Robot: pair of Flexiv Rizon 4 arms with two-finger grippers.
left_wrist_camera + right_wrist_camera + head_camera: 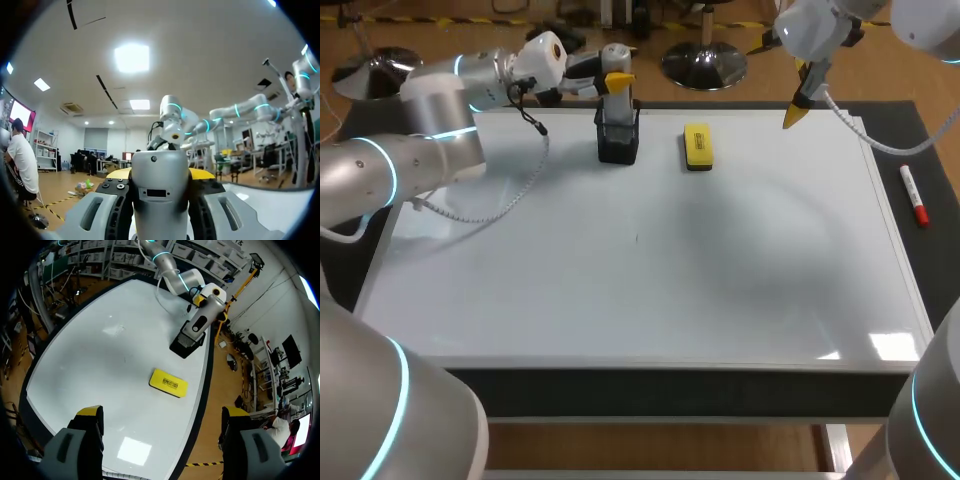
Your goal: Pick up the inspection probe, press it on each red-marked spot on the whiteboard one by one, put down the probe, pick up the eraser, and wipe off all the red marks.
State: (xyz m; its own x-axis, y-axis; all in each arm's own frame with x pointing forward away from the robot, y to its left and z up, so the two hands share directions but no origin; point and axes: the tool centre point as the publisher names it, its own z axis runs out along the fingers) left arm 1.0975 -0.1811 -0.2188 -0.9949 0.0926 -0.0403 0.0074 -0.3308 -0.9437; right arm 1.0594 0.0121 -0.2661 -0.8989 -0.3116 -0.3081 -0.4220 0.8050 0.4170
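The grey inspection probe stands upright with its lower end in a black holder at the whiteboard's far edge. My left gripper is shut on the probe's upper part. In the left wrist view the probe fills the gap between the yellow tips. The yellow eraser lies flat on the whiteboard, just right of the holder. My right gripper hangs open above the board's far right corner, well apart from both. From its wrist I see the eraser, holder and probe ahead. No red marks show.
A red-capped marker lies on the dark table right of the whiteboard. The left arm's white cable droops over the board's far left part. A tiny dark speck sits near the middle.
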